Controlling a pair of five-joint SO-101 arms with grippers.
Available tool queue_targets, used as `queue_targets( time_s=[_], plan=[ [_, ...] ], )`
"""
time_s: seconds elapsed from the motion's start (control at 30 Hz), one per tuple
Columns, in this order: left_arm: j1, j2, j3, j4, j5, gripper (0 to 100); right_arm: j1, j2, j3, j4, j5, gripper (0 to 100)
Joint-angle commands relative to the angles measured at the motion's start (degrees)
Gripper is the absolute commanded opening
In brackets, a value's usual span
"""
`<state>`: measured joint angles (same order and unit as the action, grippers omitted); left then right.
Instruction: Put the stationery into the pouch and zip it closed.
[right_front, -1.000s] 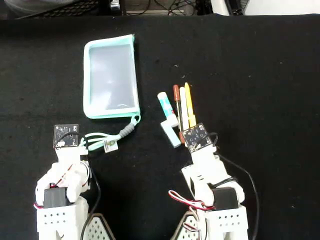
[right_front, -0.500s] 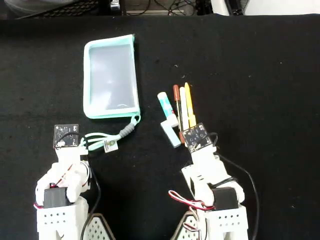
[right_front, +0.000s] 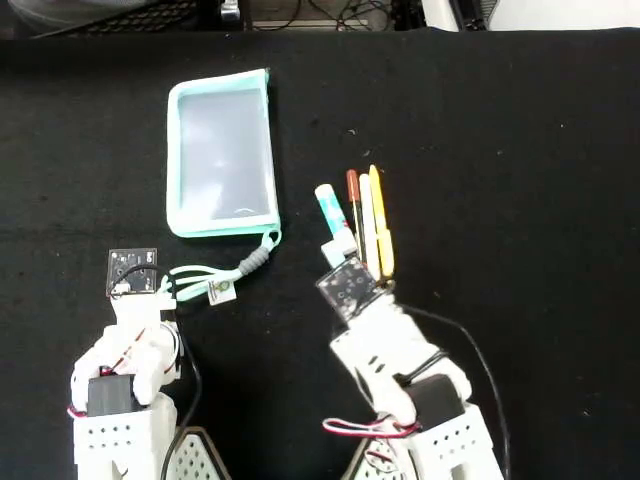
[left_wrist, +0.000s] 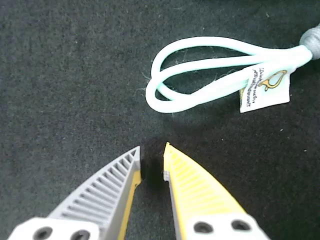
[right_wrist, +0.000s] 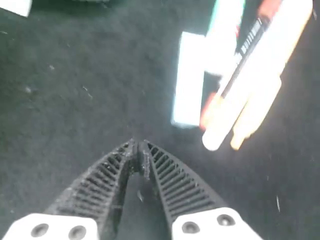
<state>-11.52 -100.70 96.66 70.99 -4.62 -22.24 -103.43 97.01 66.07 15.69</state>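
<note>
Covering the stationery (right_front: 378, 215) (partly), right arm (right_front: 388, 338)

Black fuzzy surface (right_front: 520, 200), evenly lit.
Beyond its far edge lie tangled dark cables (right_front: 330, 15); a white panel (right_front: 560, 12) sits past the far right corner.

Overhead camera, wrist cameras close, stationery (right_front: 367, 220) shared
</note>
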Motion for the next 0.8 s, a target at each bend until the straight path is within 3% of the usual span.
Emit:
queue_targets(
  time_s=[0.0,0.07,0.17,0.23,0.33,0.43,0.6,0.77],
  plan=[
    [-0.7,-0.5,0.8,0.4,0.0,10,-3.2,-4.6,-0.5,-4.8,-0.4,1.5],
    [-3.6,-0.5,0.8,0.4,-0.3,10,-4.4,-4.6,-0.5,-8.2,-0.4,1.5],
    [-16.5,-0.5,0.8,0.4,-0.3,10,-6.1,-4.3,-0.5,-12.0,-0.4,2.9],
    [-25.7,-0.5,0.8,0.4,-0.3,10,-6.4,-4.3,-0.5,-13.7,-1.1,10.8],
    [-34.9,-0.5,0.8,0.4,-0.3,10,-6.4,-4.2,-0.5,-14.5,-9.1,27.0],
    [-37.2,-0.5,0.7,0.4,-0.1,10,-6.4,-4.3,-0.5,-15.4,-11.8,28.6],
    [-37.3,-0.5,0.7,0.4,0.0,10,-6.5,-4.2,-0.6,-27.4,-11.9,19.8],
    [-37.1,-0.5,0.7,-1.8,0.2,10,-12.7,-4.1,-0.6,-30.9,-8.2,14.9]
  ],
)
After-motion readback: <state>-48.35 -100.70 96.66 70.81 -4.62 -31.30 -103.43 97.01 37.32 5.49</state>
